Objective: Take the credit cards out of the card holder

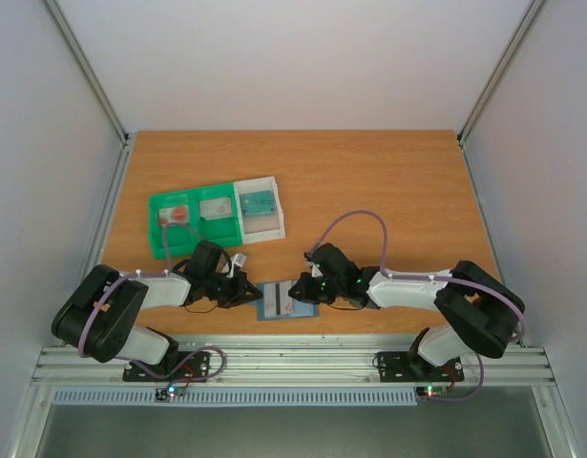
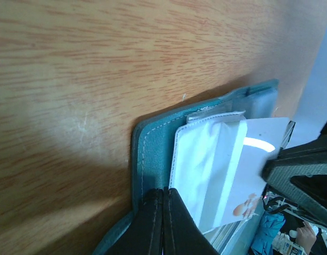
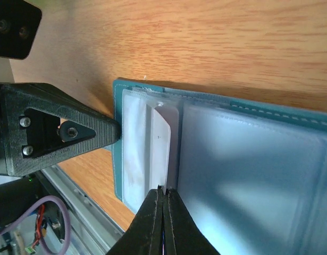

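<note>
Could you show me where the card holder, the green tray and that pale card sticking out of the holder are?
card holder [image 1: 274, 303]: overhead view, on its open inner face.
green tray [image 1: 154, 218]: overhead view, on its left rim.
pale card [image 3: 161, 143]: right wrist view, on the middle of its exposed strip.

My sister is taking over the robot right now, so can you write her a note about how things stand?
Left gripper: jaws shut, tip on the card holder's edge, steadying it.
Right gripper: jaws shut on a pale card partly out of its pocket.
Holder lies open near the table's front edge.
Done: a teal card seems to lie in the white bin.
Left: pull this card free, check other pockets.
</note>
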`<move>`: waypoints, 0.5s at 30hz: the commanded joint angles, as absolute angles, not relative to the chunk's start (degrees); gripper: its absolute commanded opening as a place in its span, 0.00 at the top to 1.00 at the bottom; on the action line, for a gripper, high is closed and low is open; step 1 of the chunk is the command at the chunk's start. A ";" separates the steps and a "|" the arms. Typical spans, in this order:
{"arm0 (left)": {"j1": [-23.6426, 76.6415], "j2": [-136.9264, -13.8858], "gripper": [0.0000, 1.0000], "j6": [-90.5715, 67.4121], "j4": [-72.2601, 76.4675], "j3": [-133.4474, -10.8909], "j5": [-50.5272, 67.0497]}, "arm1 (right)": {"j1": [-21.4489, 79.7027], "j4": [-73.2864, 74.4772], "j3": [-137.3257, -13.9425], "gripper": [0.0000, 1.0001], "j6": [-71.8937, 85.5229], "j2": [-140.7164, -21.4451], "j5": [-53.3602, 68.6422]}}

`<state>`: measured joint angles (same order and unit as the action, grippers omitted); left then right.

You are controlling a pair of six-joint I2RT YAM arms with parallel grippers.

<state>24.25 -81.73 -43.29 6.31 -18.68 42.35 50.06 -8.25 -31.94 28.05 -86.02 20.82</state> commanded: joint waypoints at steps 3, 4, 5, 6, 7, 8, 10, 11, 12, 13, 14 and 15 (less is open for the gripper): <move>24.24 -83.20 0.99 -42.90 5.17 -18.33 36.36 | 49.75 8.07 -36.14 0.99 19.86 -79.92 13.35; 24.27 -83.25 0.99 -42.68 4.90 -18.51 36.31 | 49.75 9.74 -36.81 0.99 18.94 -79.11 12.48; 24.26 -83.34 0.98 -42.64 4.73 -18.66 36.37 | 49.75 11.24 -37.43 0.99 18.19 -78.17 11.72; 24.26 -83.33 0.98 -42.60 4.70 -18.78 36.49 | 49.74 12.41 -37.95 0.99 17.26 -77.37 11.09; 24.19 -83.17 0.98 -42.62 4.50 -18.95 36.62 | 49.76 13.44 -38.45 0.99 16.35 -76.50 10.63; 24.25 -82.92 0.96 -42.63 4.19 -19.17 36.69 | 49.75 14.22 -38.98 0.99 15.44 -75.76 10.35; 24.26 -81.94 0.92 -42.71 2.81 -19.89 36.65 | 49.79 15.20 -40.02 0.99 13.00 -74.66 10.11; 24.26 -81.20 0.89 -42.78 1.72 -20.39 36.77 | 49.80 15.28 -40.41 0.99 11.81 -74.19 10.11; 24.21 -80.17 0.86 -42.86 0.62 -20.95 36.96 | 49.83 15.29 -40.84 0.99 10.55 -73.69 10.11; 24.25 -78.98 0.83 -42.96 -1.27 -21.59 37.02 | 49.83 15.31 -41.16 0.99 9.31 -73.25 10.04; 24.26 -77.35 0.79 -43.02 -3.32 -22.29 36.96 | 49.88 15.30 -41.47 0.99 7.74 -72.72 9.95; 24.26 -75.48 0.77 -43.06 -5.35 -23.19 36.83 | 49.99 15.29 -41.81 0.99 6.03 -72.21 9.58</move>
